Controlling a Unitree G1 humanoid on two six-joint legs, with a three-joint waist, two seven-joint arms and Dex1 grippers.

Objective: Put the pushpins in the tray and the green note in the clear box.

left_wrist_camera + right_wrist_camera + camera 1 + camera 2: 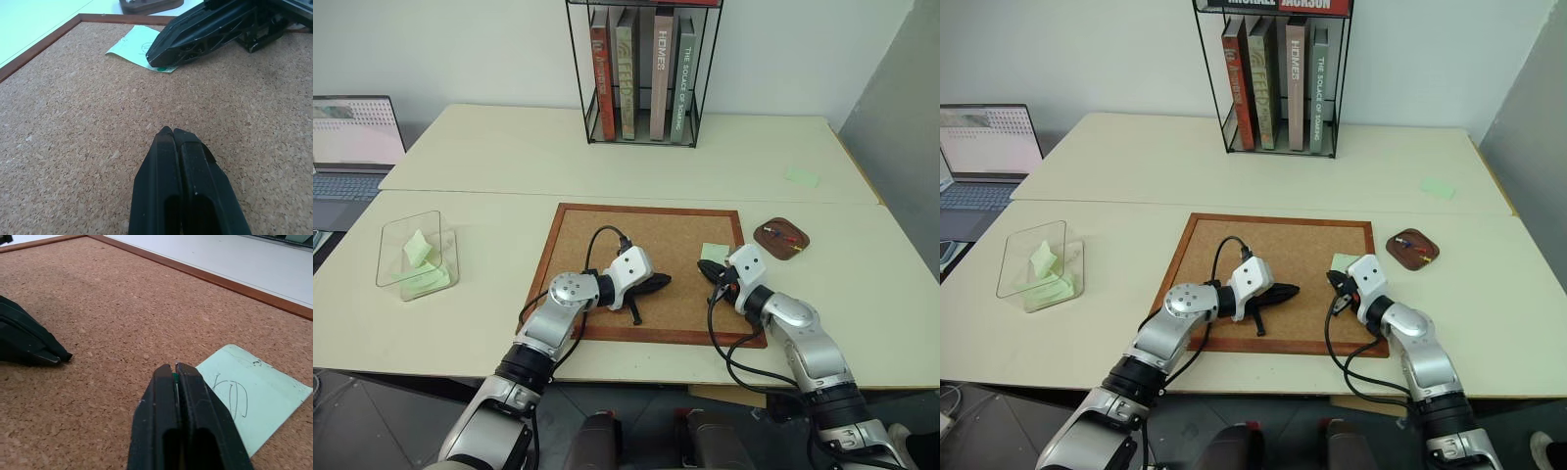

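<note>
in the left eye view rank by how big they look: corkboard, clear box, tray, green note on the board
1. corkboard, clearly largest
2. clear box
3. tray
4. green note, smallest, though the right gripper covers part of it

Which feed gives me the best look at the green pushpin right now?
The right wrist view: the green pushpin shows as a sliver pinched between the right tool fingers. The left wrist view shows a green speck under that tool. Head views are too far to resolve it.

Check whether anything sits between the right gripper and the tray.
Nothing visible does. The right gripper, shut on a green pushpin at the green note, has only bare corkboard and its frame between it and the tray alongside.
</note>
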